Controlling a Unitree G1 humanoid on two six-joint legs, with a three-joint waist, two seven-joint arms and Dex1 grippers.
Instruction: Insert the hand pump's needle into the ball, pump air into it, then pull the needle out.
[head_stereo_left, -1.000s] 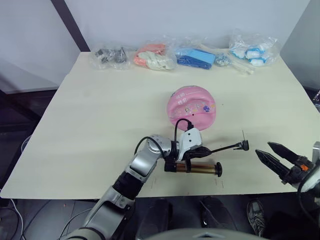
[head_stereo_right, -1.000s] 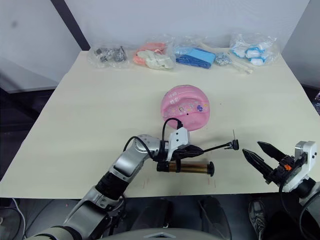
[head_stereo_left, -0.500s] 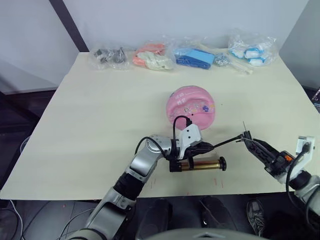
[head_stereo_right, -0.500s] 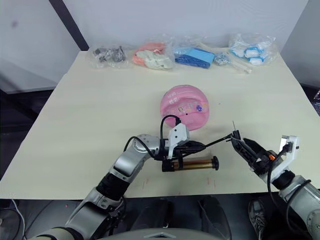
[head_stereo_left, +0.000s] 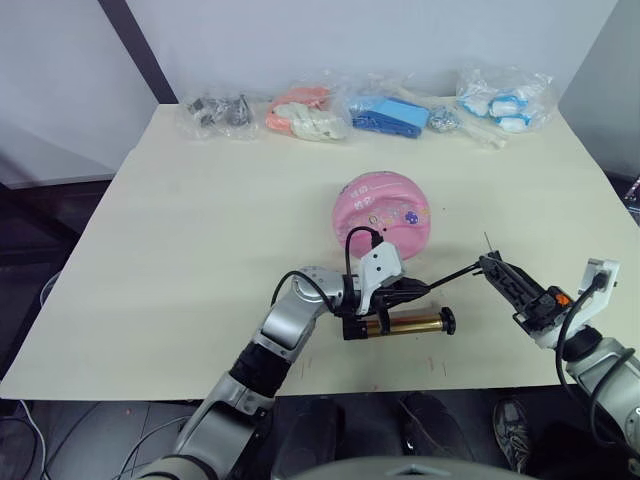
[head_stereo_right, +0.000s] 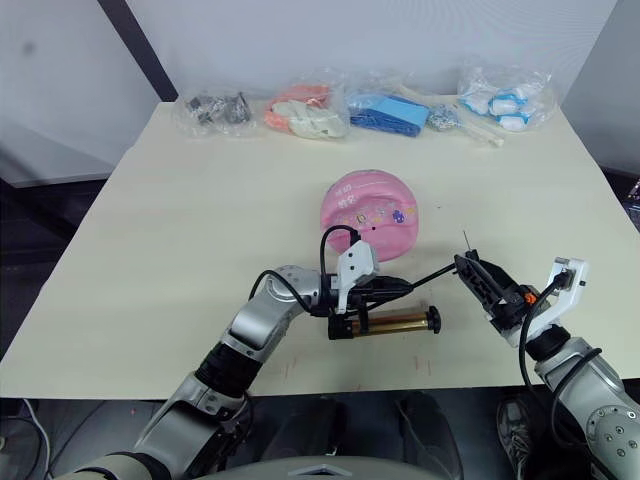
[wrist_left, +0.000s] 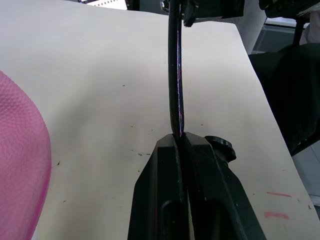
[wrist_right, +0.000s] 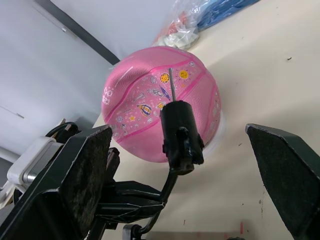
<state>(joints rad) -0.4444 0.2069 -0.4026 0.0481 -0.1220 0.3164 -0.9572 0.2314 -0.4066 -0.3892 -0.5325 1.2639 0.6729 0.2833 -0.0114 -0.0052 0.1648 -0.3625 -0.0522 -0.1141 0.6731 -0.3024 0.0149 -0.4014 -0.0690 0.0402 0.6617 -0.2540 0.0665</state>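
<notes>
Needle (wrist_right: 171, 84) fitting is sitting between the right claw's (head_stereo_left: 492, 270) spread fingers, pin pointing up, hose running back to the left claw (head_stereo_left: 400, 295), which is pinching it above the hand pump (head_stereo_left: 408, 325). Pink ball (head_stereo_left: 383, 212) is resting nearby on the table (head_stereo_left: 200, 240), open room around.

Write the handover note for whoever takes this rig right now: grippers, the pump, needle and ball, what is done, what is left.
Left gripper: shut on the thin black hose, with the hand pump just under it, above the table.
Right gripper: open, its fingers either side of the black fitting; the needle sticks up from it, not gripped.
The ball: on the table beyond the pump, apart from the needle.
Done: pump picked up, needle end presented to the right gripper.
Left: grip the fitting, insert needle, pump, pull out.
</notes>
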